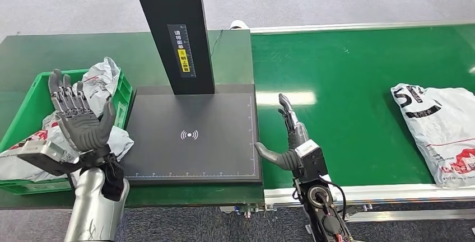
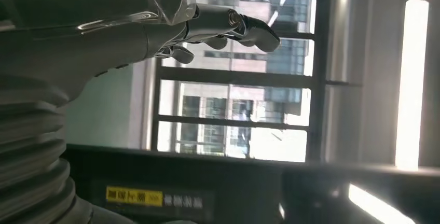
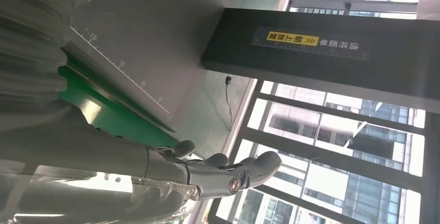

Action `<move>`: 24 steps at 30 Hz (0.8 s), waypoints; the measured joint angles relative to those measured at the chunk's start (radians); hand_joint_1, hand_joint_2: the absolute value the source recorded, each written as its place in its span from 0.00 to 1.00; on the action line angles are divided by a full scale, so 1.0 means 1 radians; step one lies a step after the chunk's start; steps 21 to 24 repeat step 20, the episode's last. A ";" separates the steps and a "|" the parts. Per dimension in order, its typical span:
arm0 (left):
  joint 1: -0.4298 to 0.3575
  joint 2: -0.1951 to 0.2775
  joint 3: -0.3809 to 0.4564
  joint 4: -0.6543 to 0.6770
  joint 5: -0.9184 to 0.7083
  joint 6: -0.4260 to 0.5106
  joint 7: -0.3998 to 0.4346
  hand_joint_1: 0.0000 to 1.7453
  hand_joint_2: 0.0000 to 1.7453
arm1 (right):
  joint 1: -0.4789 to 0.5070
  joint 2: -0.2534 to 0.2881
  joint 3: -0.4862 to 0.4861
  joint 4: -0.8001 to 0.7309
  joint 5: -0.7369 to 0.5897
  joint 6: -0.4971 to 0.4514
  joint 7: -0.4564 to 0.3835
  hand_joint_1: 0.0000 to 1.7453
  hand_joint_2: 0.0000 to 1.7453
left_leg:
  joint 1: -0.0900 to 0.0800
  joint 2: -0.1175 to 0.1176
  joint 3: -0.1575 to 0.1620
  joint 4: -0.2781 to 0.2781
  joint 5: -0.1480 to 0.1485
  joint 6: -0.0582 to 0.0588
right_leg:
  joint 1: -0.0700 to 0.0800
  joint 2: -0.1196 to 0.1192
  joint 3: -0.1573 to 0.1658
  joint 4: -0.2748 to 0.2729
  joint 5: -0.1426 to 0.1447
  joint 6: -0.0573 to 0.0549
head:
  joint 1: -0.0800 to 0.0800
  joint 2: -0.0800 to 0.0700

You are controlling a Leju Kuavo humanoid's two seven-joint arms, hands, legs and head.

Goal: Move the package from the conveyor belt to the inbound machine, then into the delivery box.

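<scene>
Grey carpeted floor (image 1: pixel 336 1) surrounds the workstation in the head view. A green conveyor belt (image 1: pixel 347 91) fills the right half of the frame, its metal rail along the lower edge. The package (image 1: pixel 439 130), a white plastic mailer with black and red print, lies flat on the belt at the right edge of the frame, well apart from both hands.

The inbound machine (image 1: pixel 193 135) occupies the centre: a flat black scan plate with a white wireless symbol and ruled edges, and a black upright column rising from its rear edge to the top of the frame. Nothing lies on the plate.

The delivery box (image 1: pixel 33 99), a green crate, sits at the lower left and holds several white mailers (image 1: pixel 103 82).

The left hand (image 1: pixel 78 113) is raised upright over the crate, palm facing forward, fingers spread wide, holding nothing. The right hand (image 1: pixel 288 135) hangs at the seam between plate and belt, fingers extended, thumb pointing toward the plate, holding nothing.
</scene>
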 joint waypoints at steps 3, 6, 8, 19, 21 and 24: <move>0.052 -0.018 -0.047 -0.107 -0.032 -0.001 0.000 0.00 1.00 | 0.000 -0.004 0.000 0.000 0.000 0.000 0.000 0.00 1.00 | 0.000 0.000 0.000 0.000 0.000 0.000 | 0.000 0.000 0.000 0.000 0.000 0.000 | 0.000 0.000; 0.089 -0.024 -0.086 -0.179 -0.016 -0.066 0.000 0.00 1.00 | 0.001 -0.007 0.000 0.000 -0.001 -0.001 0.000 0.00 1.00 | 0.000 0.000 0.000 0.000 0.000 0.000 | 0.000 0.000 0.000 0.000 0.000 0.000 | 0.000 0.000; 0.105 -0.022 -0.115 -0.198 0.002 -0.147 0.000 0.00 1.00 | 0.002 -0.010 0.000 0.000 -0.002 0.000 0.000 0.00 1.00 | 0.000 0.000 0.000 0.000 0.000 0.000 | 0.000 0.000 0.000 0.000 0.000 0.000 | 0.000 0.000; 0.125 0.020 -0.311 -0.037 -0.194 -0.428 0.041 0.00 1.00 | 0.027 -0.017 0.000 -0.008 0.022 0.031 -0.011 0.00 1.00 | 0.000 0.000 0.000 0.000 0.000 0.000 | 0.000 0.000 0.000 0.000 0.000 0.000 | 0.000 0.000; 0.125 0.020 -0.315 -0.026 -0.197 -0.429 0.043 0.00 1.00 | 0.028 -0.017 0.000 -0.010 0.024 0.032 -0.010 0.00 1.00 | 0.000 0.000 0.000 0.000 0.000 0.000 | 0.000 0.000 0.000 0.000 0.000 0.000 | 0.000 0.000; 0.125 0.020 -0.315 -0.026 -0.197 -0.429 0.043 0.00 1.00 | 0.028 -0.017 0.000 -0.010 0.024 0.032 -0.010 0.00 1.00 | 0.000 0.000 0.000 0.000 0.000 0.000 | 0.000 0.000 0.000 0.000 0.000 0.000 | 0.000 0.000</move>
